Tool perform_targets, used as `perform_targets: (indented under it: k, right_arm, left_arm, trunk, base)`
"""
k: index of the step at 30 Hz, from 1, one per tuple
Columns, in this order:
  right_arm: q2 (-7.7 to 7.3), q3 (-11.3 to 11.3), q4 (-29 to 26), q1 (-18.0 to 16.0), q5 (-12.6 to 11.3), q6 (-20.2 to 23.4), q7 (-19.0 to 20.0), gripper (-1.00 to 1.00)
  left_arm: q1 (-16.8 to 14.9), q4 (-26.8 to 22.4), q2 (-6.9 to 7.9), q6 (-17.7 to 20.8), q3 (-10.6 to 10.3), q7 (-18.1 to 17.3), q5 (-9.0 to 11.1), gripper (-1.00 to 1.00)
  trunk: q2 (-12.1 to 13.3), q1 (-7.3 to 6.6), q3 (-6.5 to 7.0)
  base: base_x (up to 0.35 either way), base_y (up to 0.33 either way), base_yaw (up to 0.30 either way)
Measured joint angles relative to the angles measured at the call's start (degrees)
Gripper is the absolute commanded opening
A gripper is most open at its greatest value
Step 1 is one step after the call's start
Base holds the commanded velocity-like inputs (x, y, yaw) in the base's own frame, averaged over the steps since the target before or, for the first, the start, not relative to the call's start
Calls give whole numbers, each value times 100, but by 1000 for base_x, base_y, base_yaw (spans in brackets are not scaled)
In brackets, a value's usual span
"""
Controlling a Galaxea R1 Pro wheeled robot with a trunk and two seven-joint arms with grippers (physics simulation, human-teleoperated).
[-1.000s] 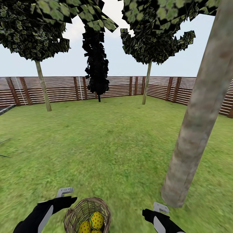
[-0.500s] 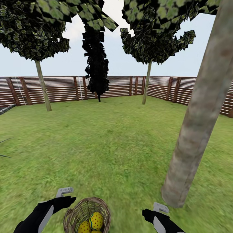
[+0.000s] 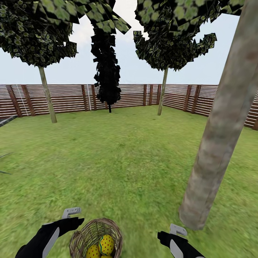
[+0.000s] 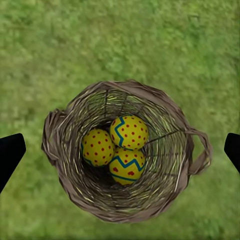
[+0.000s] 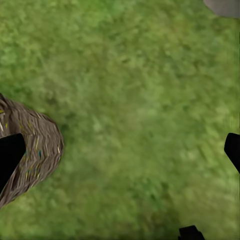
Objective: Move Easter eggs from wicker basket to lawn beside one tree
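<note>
The green lawn [image 3: 118, 154] has four trees; the big tree [image 3: 218, 136] stands close by. One wicker basket [image 4: 70, 165] sits on the grass with three Easter eggs [image 4: 129, 132] inside. The left gripper [image 4: 120, 150] hangs spread wide over it. The right gripper [image 5: 120, 150] is wide too.

No text, label, brand, number or sign can be read anywhere; the eggs [image 4: 120, 147] carry only dots, hearts and zigzag patterns.
</note>
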Motion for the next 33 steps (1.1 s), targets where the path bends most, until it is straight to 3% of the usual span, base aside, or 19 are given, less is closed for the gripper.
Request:
perform_targets:
  k: [13, 20, 25, 27, 30, 33]
  right_arm:
    - [7, 4, -3, 9, 33, -9, 2, 100]
    - [22, 53, -215, 184, 25, -260, 9, 100]
    - [188, 96, -1448, 419, 11, -75, 4, 100]
    - [243, 127, -2446, 763, 2, 412, 8, 100]
    - [328, 172, -4405, 1338, -64, 1555, 41, 100]
    - [361, 187, -5387, 1612, -383, 2091, 59, 100]
  left_arm:
    - [0, 0, 0, 0, 0, 1, 0, 100]
    - [0, 0, 0, -49, -1, 2, -5, 100]
    - [0, 0, 0, -66, -4, 0, -9, 100]
    - [0, 0, 0, -68, -6, 0, -10, 100]
    - [0, 0, 0, -70, -7, 0, -10, 100]
    - [0, 0, 0, -69, -8, 0, -11, 100]
  trunk:
    - [-523, 286, -234]
    - [-804, 440, -360]
    - [-1005, 550, -450]
    - [-1085, 593, -486]
    - [-1206, 659, -540]
    - [-1326, 725, -594]
  base:
    - [0, 0, 0]
    - [0, 0, 0]
    - [0, 0, 0]
    - [0, 0, 0]
    - [0, 0, 0]
    - [0, 0, 0]
